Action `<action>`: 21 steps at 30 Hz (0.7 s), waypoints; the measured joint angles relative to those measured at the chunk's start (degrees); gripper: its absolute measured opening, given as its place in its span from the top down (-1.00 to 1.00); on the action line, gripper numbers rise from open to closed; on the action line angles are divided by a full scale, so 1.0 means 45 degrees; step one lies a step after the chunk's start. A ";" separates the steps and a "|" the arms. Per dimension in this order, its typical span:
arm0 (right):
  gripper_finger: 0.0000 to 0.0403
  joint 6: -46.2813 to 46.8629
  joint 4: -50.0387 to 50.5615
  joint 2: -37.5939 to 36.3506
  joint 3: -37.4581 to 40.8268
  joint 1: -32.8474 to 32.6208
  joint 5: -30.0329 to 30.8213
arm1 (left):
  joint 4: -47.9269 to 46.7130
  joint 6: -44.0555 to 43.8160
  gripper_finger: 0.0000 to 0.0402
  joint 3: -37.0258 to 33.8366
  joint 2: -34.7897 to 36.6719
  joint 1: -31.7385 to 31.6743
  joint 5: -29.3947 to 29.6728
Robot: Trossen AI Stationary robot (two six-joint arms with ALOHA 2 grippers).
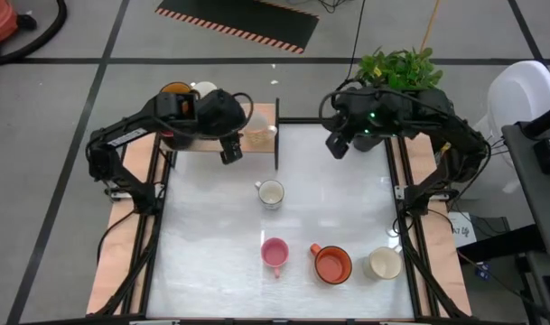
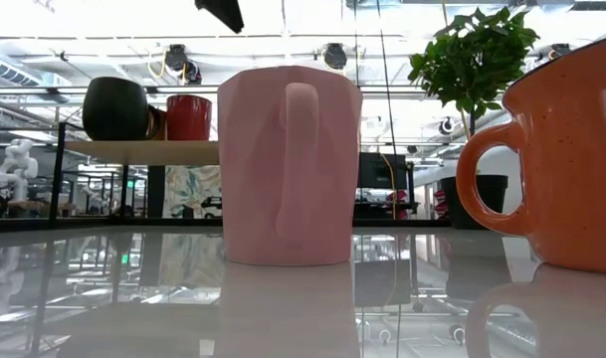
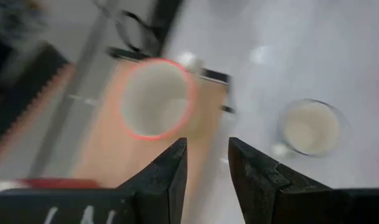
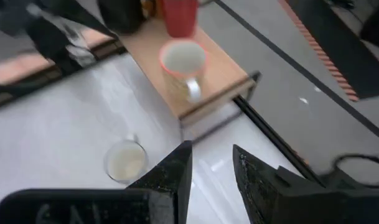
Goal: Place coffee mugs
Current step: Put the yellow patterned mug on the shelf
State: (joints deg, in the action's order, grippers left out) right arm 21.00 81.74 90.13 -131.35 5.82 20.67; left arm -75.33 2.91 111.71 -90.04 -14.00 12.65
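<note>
The left gripper [image 1: 231, 150] is hovering beside the wooden shelf [image 1: 261, 114] with its fingers [image 3: 170, 168] narrowly apart and holding nothing. The right gripper [image 1: 337, 144] is hanging over the tabletop [image 1: 329, 199], fingers also slightly apart and empty. One red-rimmed mug [image 4: 183, 62] is standing on the shelf near a red mug [image 2: 188, 116]. A white mug [image 1: 270, 193], pink mug [image 1: 274, 253], orange mug [image 1: 331, 264] and cream mug [image 1: 383, 264] are waiting on the tabletop, so I judge about half is left.
</note>
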 joint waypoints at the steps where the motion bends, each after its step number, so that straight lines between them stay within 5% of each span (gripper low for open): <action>1: 0.50 0.0089 0.0322 -0.0023 0.0000 0.0000 0.0084 | -0.0022 0.0049 0.39 -0.0014 -0.0025 -0.0179 -0.0633; 4: 0.50 0.0140 0.0919 -0.0132 0.0010 0.0010 0.0095 | 0.0288 0.0344 0.39 0.0009 -0.0114 -0.0495 -0.1570; 12: 0.50 0.0037 0.0966 -0.0175 0.0010 -0.0083 0.0027 | 0.0801 0.4189 0.36 -0.0001 -0.0160 -0.0872 -0.1426; 21: 0.50 0.0090 0.0971 -0.0175 0.0007 -0.0078 0.0027 | 0.1912 0.7338 -0.20 0.0009 -0.0363 -0.1925 -0.1776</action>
State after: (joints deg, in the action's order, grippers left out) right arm 21.40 86.11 89.34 -131.32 5.48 20.80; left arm -66.72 35.93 111.74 -91.67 -22.66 4.66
